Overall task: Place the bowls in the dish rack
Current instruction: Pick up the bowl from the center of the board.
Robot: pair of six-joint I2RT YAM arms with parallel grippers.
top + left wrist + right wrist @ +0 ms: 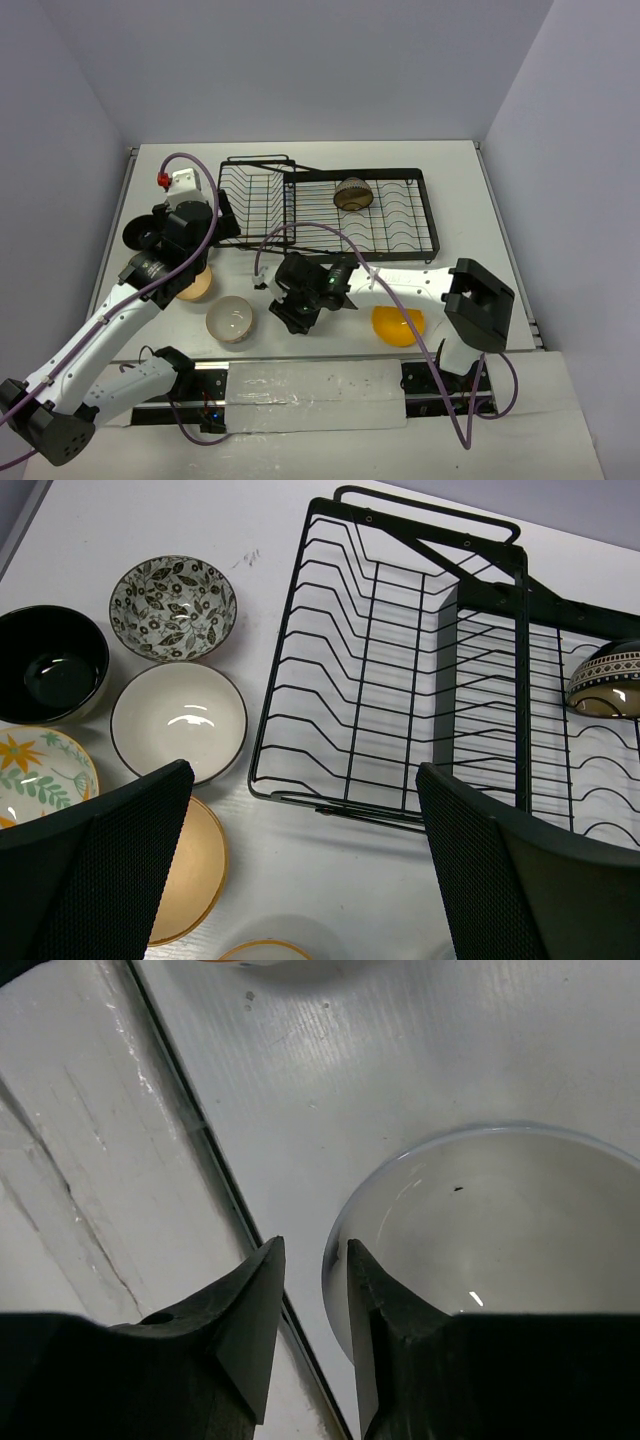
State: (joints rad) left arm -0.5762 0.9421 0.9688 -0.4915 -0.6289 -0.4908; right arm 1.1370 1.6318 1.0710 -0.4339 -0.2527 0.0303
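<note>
Nine bowls counted across views: eight on the table [460, 200], one in the dish rack [523, 680].

Rack: black wire, set along the far edge near its middle. Deep basket section at the left end, slotted tray section at the right.

Racked bowl [352, 194]: brown with a banded pattern outside, propped on edge in the tray slots.

Cluster toward the left edge, from the left wrist view:
- leaf-print bowl [172, 607], black on white
- glossy black bowl [45, 670]
- white bowl [178, 720] with a dark rim
- cream bowl [35, 775] with an orange flower and green sprigs
- tan bowl [195, 870], partly behind a finger

All are upright and close together.

Orange-yellow bowl [398, 327]: upright by the near edge, right of centre.

Grey bowl [231, 320], tan-rimmed: upright by the near edge, left of centre.

Left gripper [305, 780]: fingers spread wide, empty, hovering between the cluster and the basket.

Right gripper [313, 1250]: low over the table, fingers a narrow gap apart with the rim of another, whitish bowl between them, right of the grey bowl.
</note>
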